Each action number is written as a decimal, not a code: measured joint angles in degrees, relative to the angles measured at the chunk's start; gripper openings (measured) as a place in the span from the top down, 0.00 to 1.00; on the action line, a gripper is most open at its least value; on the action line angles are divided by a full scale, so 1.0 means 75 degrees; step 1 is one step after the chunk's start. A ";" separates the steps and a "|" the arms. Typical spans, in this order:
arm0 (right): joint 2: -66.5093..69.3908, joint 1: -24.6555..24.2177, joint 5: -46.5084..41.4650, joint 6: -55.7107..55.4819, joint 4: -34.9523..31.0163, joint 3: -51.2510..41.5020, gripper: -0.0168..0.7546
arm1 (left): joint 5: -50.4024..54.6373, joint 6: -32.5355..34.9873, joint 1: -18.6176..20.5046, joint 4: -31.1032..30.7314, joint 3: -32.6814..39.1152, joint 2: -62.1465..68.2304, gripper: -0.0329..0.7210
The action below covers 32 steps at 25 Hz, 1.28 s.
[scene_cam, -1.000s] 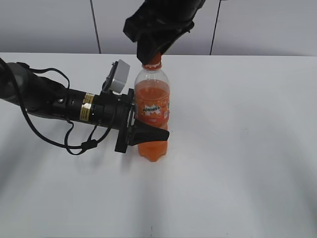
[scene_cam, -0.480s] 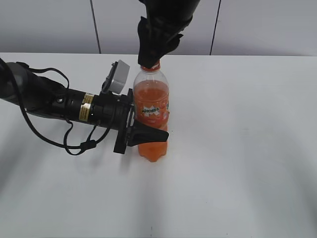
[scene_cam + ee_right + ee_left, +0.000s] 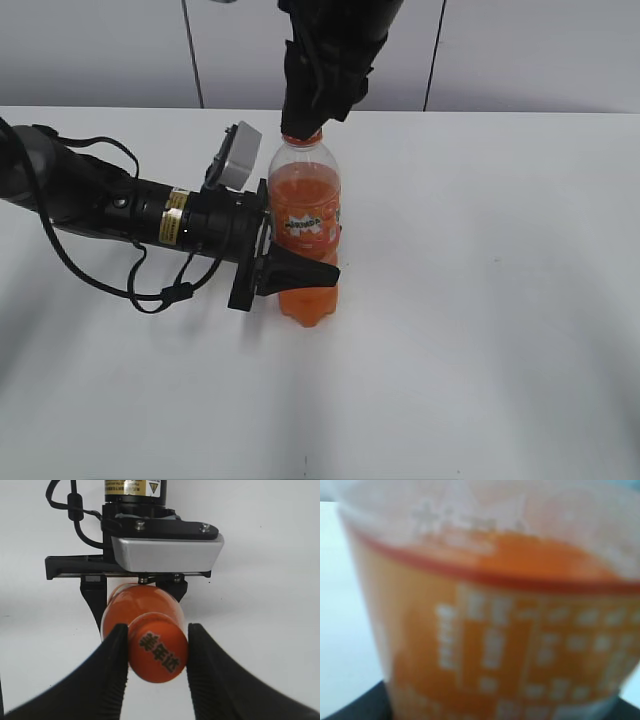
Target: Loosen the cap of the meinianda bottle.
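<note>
Exterior view: on the left the left arm (image 3: 110,205), black with loose cables, lies low over the white table (image 3: 480,300), and its gripper (image 3: 290,262) clamps the bottle (image 3: 307,225) at the label. The bottle stands upright near the table's middle. Over the last second the arm and bottle have not shifted. The right gripper (image 3: 305,115), reaching down from the far edge, has turned about the cap (image 3: 303,134): a second ago its black bulk spread wide to the left of the neck, now it stands narrower and more upright above it, and less of the cap shows below it.

The bottle is slim clear plastic with a rounded shoulder and lobed base, filled with orange drink; its orange label carries a white and green logo. In the left wrist view the label (image 3: 520,655) fills the frame, blurred, with pale blocks of print.

In the right wrist view the round orange cap (image 3: 159,651), dark lettering on top, sits between two black ribbed fingers (image 3: 112,665) that press its sides, closed narrowly on it. Behind it is the left wrist's grey camera housing (image 3: 167,552).
</note>
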<state>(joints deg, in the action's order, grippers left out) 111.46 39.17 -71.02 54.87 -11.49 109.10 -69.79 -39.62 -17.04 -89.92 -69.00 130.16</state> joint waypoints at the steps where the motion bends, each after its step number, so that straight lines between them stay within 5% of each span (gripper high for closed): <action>1: 0.0000 0.0000 0.0000 0.0009 0.0000 0.0000 0.63 | 0.0000 0.0000 0.0000 0.0000 0.0000 0.0000 0.41; 32: -0.0058 0.0000 -0.0071 0.0031 -0.0064 0.0017 0.63 | -0.0082 -0.0007 -0.0007 -0.0099 0.0000 0.0000 0.41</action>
<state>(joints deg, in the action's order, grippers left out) 111.03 39.17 -71.56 55.11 -11.96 109.23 -70.40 -39.68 -17.09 -90.66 -69.00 130.16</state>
